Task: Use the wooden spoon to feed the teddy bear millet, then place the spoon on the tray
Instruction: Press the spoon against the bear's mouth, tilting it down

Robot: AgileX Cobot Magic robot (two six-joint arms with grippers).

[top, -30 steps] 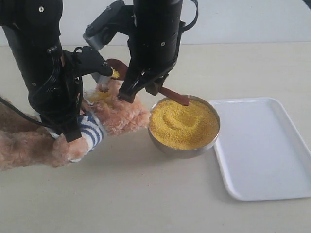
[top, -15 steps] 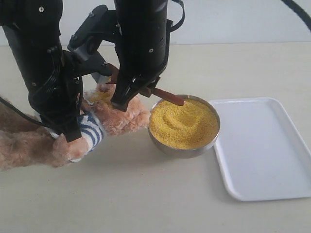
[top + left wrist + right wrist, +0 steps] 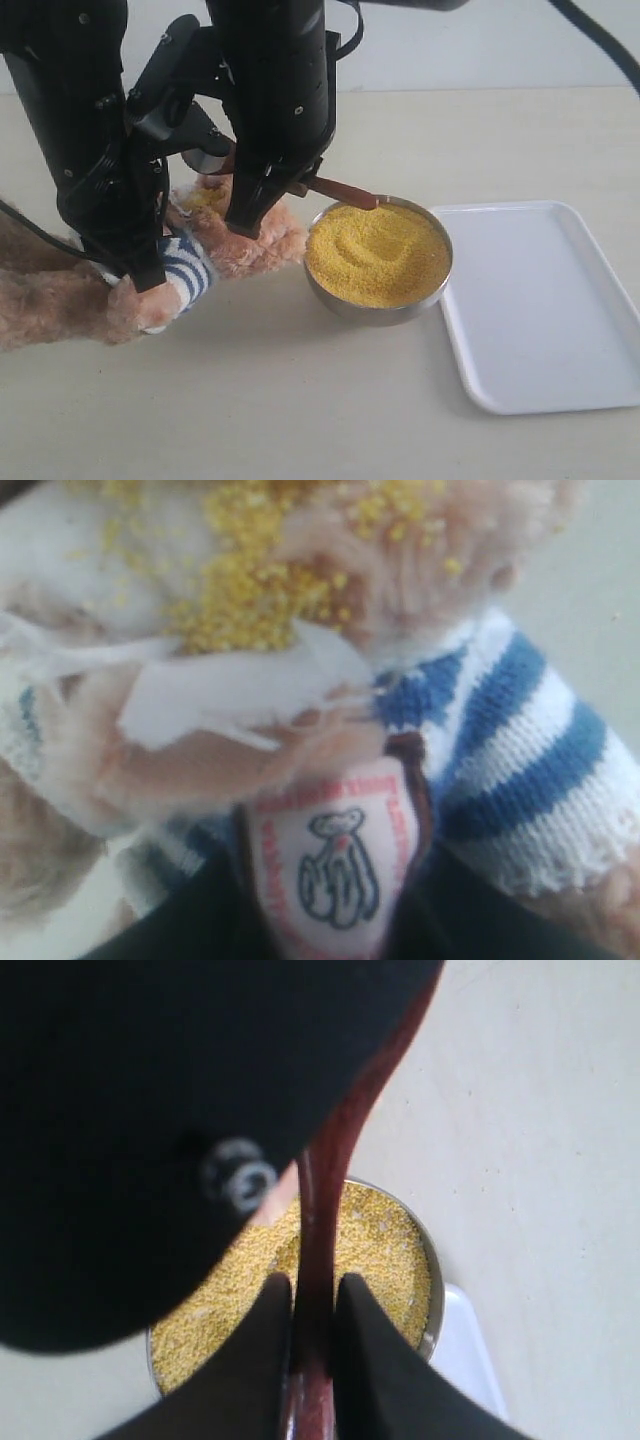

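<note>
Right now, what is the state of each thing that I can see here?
teddy bear, lying down, grains spilled on its fur.
millet, mounded in the upright metal bowl.
wooden spoon, held off the table by its handle.
tray, flat, nothing on it.
right jaws, shut on the wooden spoon.
left jaws, at the bear; state unclear.

bright, even light | soft shadows | wrist views blurred close-up

Beige table: teddy bear lying left, metal bowl centre, white tray just beside, right.
</note>
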